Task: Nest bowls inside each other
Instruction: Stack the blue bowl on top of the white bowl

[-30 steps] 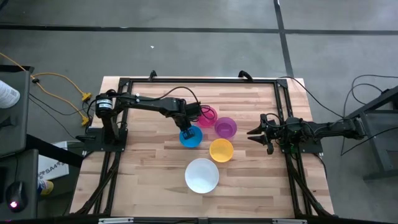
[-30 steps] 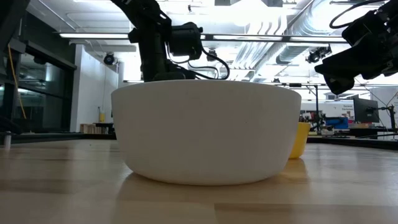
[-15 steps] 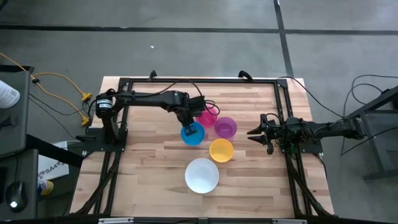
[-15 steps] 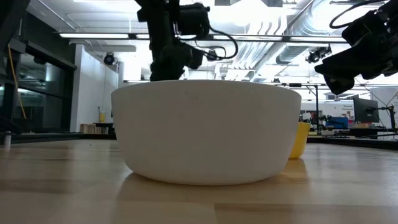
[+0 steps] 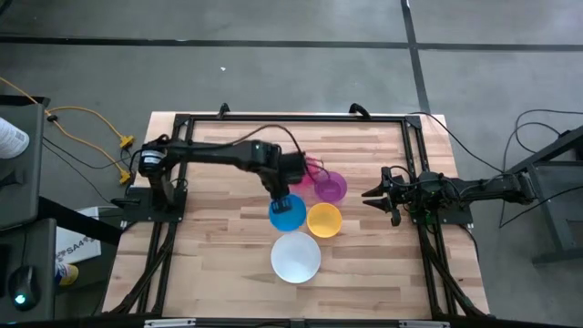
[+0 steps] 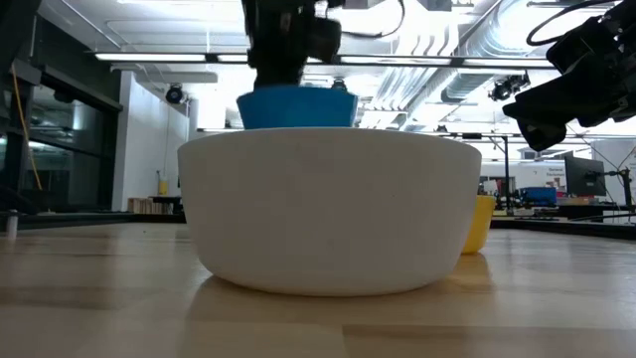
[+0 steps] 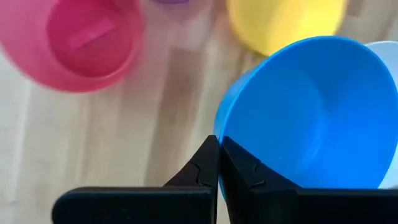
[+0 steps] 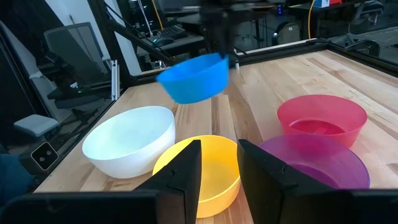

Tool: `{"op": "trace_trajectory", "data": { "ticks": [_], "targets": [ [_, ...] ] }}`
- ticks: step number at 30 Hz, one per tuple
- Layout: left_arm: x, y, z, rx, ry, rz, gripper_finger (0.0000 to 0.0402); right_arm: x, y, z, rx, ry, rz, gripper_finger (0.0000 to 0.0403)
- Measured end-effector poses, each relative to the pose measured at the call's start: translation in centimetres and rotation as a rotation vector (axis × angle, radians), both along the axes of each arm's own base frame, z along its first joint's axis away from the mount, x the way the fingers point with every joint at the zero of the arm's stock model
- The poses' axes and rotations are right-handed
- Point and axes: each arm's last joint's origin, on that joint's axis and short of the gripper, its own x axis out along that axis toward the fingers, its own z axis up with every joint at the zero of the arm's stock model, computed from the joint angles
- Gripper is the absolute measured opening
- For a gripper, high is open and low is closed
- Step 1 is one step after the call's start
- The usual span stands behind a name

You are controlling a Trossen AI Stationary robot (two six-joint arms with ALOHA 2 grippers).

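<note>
- My left claw (image 5: 281, 189), pinched shut on the blue bowl's (image 5: 288, 211) rim, had lifted it off the surface and carried it nearer the white bowl (image 5: 296, 257) at the near edge; I judged nesting was next.
- My right claw (image 5: 372, 194) waited part-open and empty by the right edge.
- Pink bowl (image 8: 321, 117), purple bowl (image 8: 314, 162) and yellow bowl (image 8: 205, 165) sat mid-surface on pale wood planks (image 5: 219, 237).
- Beyond the surface: ceiling lights and pipework (image 6: 437, 60).

I'm counting five bowls: one white (image 5: 296, 257), one blue (image 5: 288, 212), one yellow (image 5: 324, 220), one purple (image 5: 332, 187), one pink (image 5: 314, 169). I'm working two arms, two grippers.
</note>
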Motion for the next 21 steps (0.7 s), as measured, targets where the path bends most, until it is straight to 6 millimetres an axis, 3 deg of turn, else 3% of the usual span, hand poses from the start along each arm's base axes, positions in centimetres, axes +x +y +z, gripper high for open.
{"op": "trace_trajectory", "data": {
  "ticks": [13,16,21],
  "targets": [
    [0.0,-7.9,0.4,-0.005,-0.047,-0.02,0.0,0.0,0.0,0.0,0.0,0.0,0.0,0.0097],
    [0.0,-9.1,0.4,-0.014,-0.063,-0.023,0.0,0.0,0.0,0.0,0.0,0.0,0.0,0.0097],
    [0.6,-10.2,-1.1,-0.016,-0.019,-0.014,0.0,0.0,0.0,0.0,0.0,0.0,0.0,0.0097]
  ]
}}
